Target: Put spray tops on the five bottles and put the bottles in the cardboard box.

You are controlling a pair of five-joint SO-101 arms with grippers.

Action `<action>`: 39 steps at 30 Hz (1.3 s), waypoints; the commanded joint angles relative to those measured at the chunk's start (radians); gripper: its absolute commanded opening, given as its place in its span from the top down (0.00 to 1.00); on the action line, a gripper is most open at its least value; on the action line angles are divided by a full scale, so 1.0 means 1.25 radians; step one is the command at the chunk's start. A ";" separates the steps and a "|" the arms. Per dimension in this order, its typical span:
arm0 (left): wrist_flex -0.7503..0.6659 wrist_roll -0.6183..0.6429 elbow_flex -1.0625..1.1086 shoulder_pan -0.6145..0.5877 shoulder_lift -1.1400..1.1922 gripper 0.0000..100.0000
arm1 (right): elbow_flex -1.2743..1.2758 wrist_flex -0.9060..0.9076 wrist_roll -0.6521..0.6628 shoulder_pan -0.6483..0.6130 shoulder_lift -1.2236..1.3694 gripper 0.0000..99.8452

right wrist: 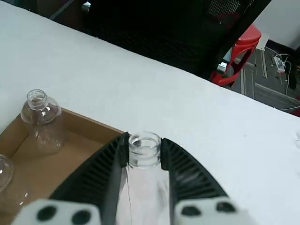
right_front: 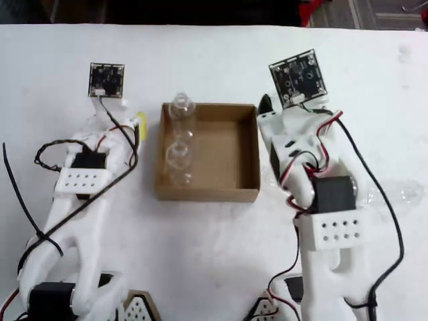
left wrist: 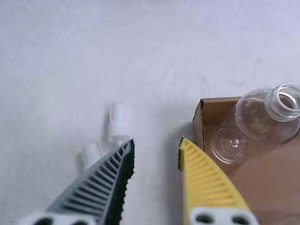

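Cardboard, brown and open at the top, makes up the cardboard box (right_front: 244, 144), which sits in the middle of the white worktop (right_front: 214, 60) between the two arms. Two clear bottles are inside it, along the wall on the left arm's side, both with bare, open necks. The corner bottle (right_front: 181, 107) stands upright in the far corner. The second bottle (right_front: 179, 157) is just beside it along the same wall, and I cannot tell whether it stands or lies.

The left arm's fingers (left wrist: 117, 171), one grey and one yellow, are spread apart with nothing between them. They are low over the worktop, just outside the box's far corner. Two white spray tops (left wrist: 117, 123) lie on the worktop by the tip of the grey finger, and one of them is partly hidden behind it.

The right arm's fingers (right wrist: 108, 164), both black, pinch the held bottle (right wrist: 144, 150) at its neck. Its open mouth shows between the fingertips. This bottle is just outside the box, on the right arm's side near the far corner.

A loose bottle (right_front: 403, 194), clear and blurred, lies on the worktop beside the right arm, well apart from the box.
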 commanded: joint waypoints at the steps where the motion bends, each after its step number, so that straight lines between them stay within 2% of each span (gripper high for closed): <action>1: -0.018 0.004 -0.005 -0.004 -0.002 0.85 | 0.092 -0.213 -0.006 -0.004 -0.017 0.98; 6: -0.018 0.004 -0.006 -0.004 -0.002 0.85 | 0.252 -0.500 -0.006 -0.023 -0.017 0.98; 9: -0.018 0.004 -0.006 -0.004 -0.002 0.85 | 0.308 -0.616 -0.005 -0.061 -0.017 0.98; 16: -0.018 0.004 -0.006 -0.006 -0.002 0.85 | 0.363 -0.781 -0.006 -0.157 0.023 0.98; 26: -0.018 0.004 -0.010 -0.007 -0.003 0.85 | 0.379 -1.039 -0.006 -0.091 0.299 0.98; 34: -0.018 0.004 -0.011 -0.006 -0.006 0.85 | 0.530 -1.270 -0.006 -0.111 0.331 0.98; 39: -0.018 0.004 -0.011 -0.006 -0.006 0.85 | 0.508 -1.324 -0.006 -0.111 0.404 0.98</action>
